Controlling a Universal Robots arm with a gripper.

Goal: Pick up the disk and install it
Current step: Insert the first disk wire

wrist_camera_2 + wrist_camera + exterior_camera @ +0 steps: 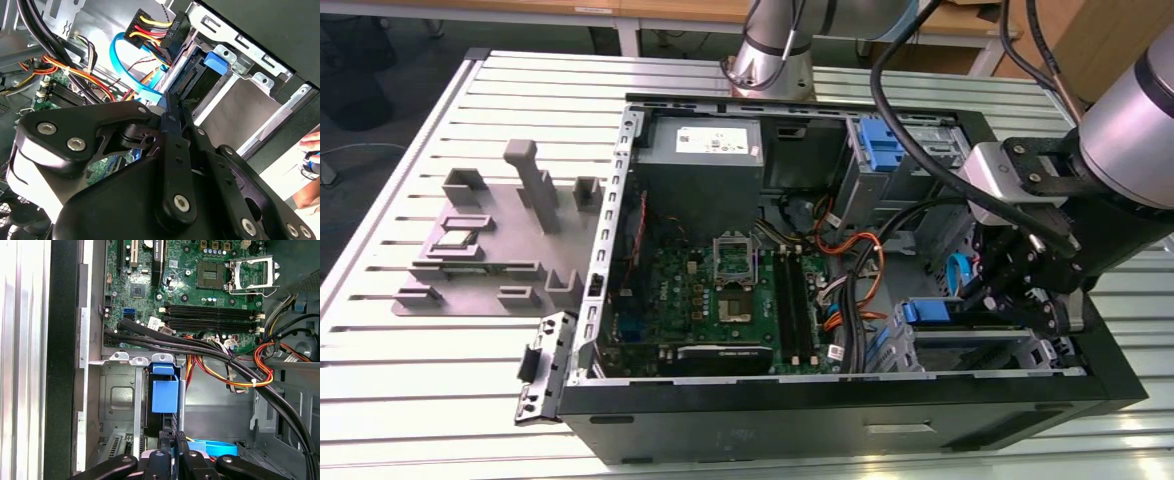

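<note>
The slatted metal table carried an open computer case, lying on its side with the motherboard facing up. To the exterior view's left of the case sat a grey fixture of upright holders, with one small pale item resting in a slot; no drive lay there. The arm reached in from the exterior view's right and hung over the drive cage in the case's near corner.

The disk stood edge-up inside that cage, its blue carrier tab showing between the grey metal walls in the first wrist view. In the second wrist view the same blue tab sat at the mouth of the bay, with the drive's connector edge just beside the bundle of red, yellow and black power leads. A blue data cable looped close by and did not appear plugged into the drive.

The tool was directly over the disk's upper edge, its fingers drawn close together. They looked pinched on the drive's top rim, though I could not tell for certain whether they gripped it or merely rested against it.

By my reckoning the pick-up was done and the disk was largely down in its bay; whether it was fully seated I could not say.
</note>
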